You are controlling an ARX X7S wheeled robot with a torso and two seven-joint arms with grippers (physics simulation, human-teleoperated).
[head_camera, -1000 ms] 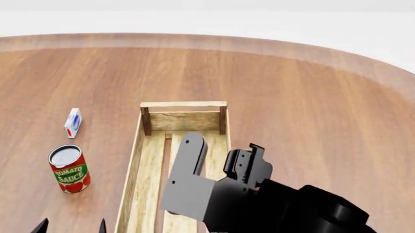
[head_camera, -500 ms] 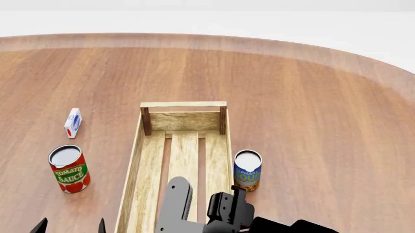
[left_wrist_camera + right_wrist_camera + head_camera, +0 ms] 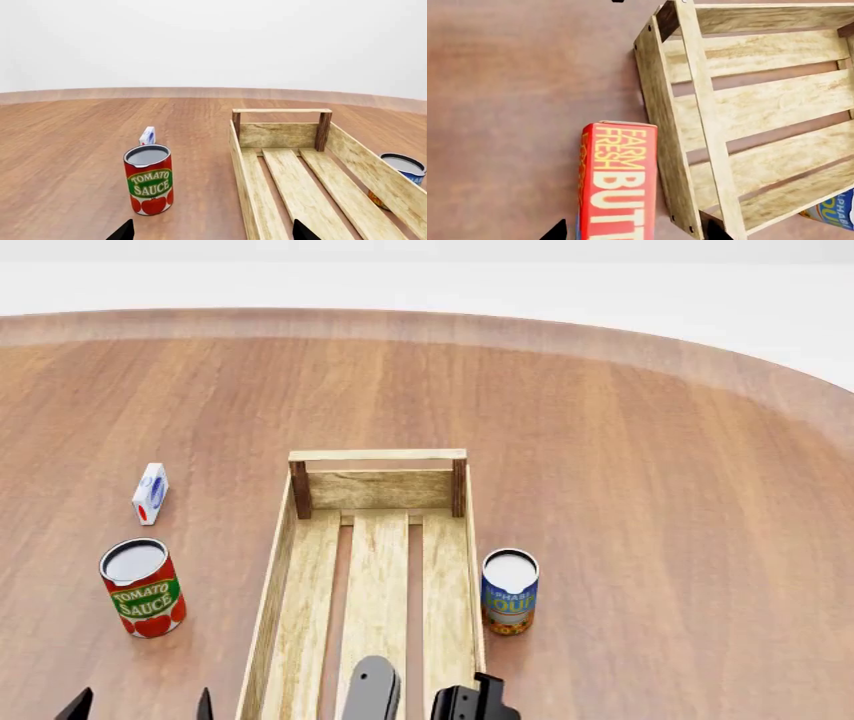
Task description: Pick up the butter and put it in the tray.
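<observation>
Right arm pulls back out of head view, unmasking tray (image 3: pixel 378 540) | butter (image 3: pixel 618 180) on table just beside tray's end wall | right end effector (image 3: pixel 635 231) open above it | left end effector (image 3: pixel 208 231) open, idle | grasp pending

The worktop (image 3: pixel 627 460) is big and round, made of brown wood with long dark streaks. Its far edge curves across and has a paler rim. Past that edge there is only a plain white wall (image 3: pixel 213 45), with no windows or doors. The light is soft and even everywhere, and shadows on the wood are faint.
</observation>
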